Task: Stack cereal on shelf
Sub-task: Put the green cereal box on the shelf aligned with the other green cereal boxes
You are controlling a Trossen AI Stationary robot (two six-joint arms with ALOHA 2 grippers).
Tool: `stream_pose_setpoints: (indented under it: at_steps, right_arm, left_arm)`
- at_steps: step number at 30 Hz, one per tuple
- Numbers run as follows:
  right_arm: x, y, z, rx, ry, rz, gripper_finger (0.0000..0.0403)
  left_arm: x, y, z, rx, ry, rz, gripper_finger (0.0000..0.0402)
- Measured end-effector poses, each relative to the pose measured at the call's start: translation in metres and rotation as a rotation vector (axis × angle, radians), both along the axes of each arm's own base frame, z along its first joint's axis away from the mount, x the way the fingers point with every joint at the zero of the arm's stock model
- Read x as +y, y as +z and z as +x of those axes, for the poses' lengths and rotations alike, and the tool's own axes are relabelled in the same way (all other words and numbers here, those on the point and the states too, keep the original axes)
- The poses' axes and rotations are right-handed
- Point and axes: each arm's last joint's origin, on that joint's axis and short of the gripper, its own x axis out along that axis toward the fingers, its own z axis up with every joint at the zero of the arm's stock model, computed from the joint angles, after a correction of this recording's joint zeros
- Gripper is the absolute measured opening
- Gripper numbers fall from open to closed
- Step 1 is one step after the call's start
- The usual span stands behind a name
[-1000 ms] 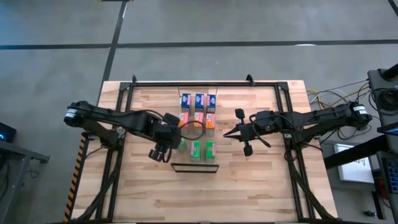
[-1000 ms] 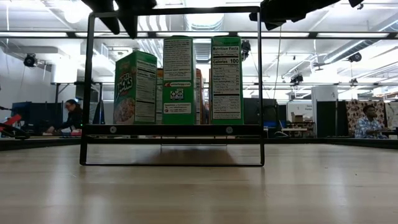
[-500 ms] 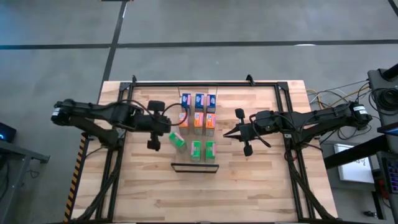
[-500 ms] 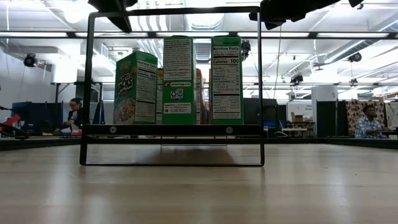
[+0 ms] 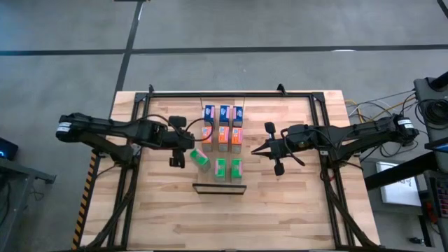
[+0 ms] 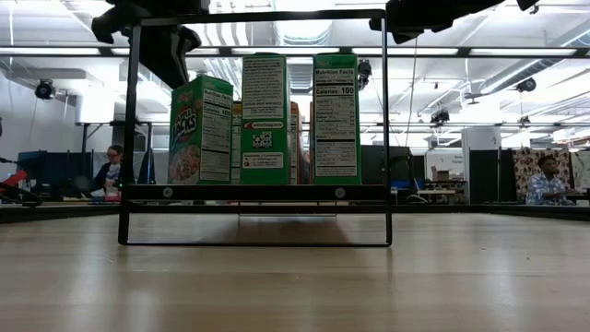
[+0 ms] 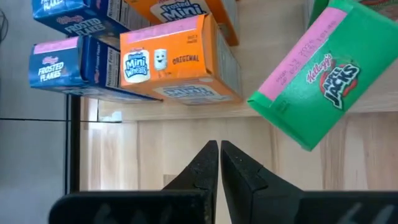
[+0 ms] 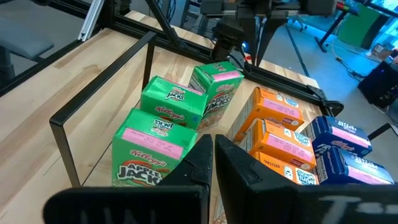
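Nine cereal boxes stand in three rows on the shelf [image 5: 219, 189], whose dark lip faces the near edge: blue [image 5: 224, 112] farthest, orange [image 5: 223, 135] in the middle, green [image 5: 229, 169] nearest. The left green box [image 5: 201, 159] stands skewed to the others [image 7: 323, 74]. My left gripper [image 7: 219, 149] is shut with nothing between its fingers, hovering just left of that box and the orange row [image 5: 192, 145]. My right gripper [image 8: 211, 155] is shut too and hangs right of the rows [image 5: 254, 150].
A black metal frame [image 5: 231, 93] runs along the table's far edge and down both sides. A tall dark wire hoop [image 6: 256, 129] stands at the shelf's near end. Bare planked tabletop [image 5: 231, 220] lies toward the near edge. People sit in the room behind [image 6: 548, 180].
My left gripper has drawn back from over the left green box toward the table's left and far side. The box stays standing on the shelf, skewed to its neighbours. My right arm has kept still.
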Motion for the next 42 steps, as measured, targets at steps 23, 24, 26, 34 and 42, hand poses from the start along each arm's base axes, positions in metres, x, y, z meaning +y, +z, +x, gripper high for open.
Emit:
stream_pose_setpoints:
  at_steps: [23,24,26,34,42]
  right_arm:
    - [0.000,0.000,0.000,-0.003,-0.001,-0.026,0.0009]
    - [0.000,0.000,0.000,-0.003,-0.001,-0.026,0.0009]
    - [0.000,0.000,0.000,-0.003,-0.001,-0.026,0.0009]
    - [0.000,0.000,0.000,-0.003,0.000,-0.026,0.0009]
    - [0.000,0.000,0.000,-0.003,0.000,-0.026,0.0009]
  left_arm:
    - [-0.001,-0.008,0.006,-0.038,-0.062,0.026,0.0000]
    - [-0.001,-0.008,0.006,-0.037,-0.066,0.024,0.0000]
    - [-0.001,-0.008,0.006,-0.036,-0.074,0.017,0.0000]
    - [-0.002,-0.012,0.006,-0.035,-0.084,0.000,0.0000]
    - [-0.002,-0.011,0.008,-0.051,-0.087,0.001,0.0000]
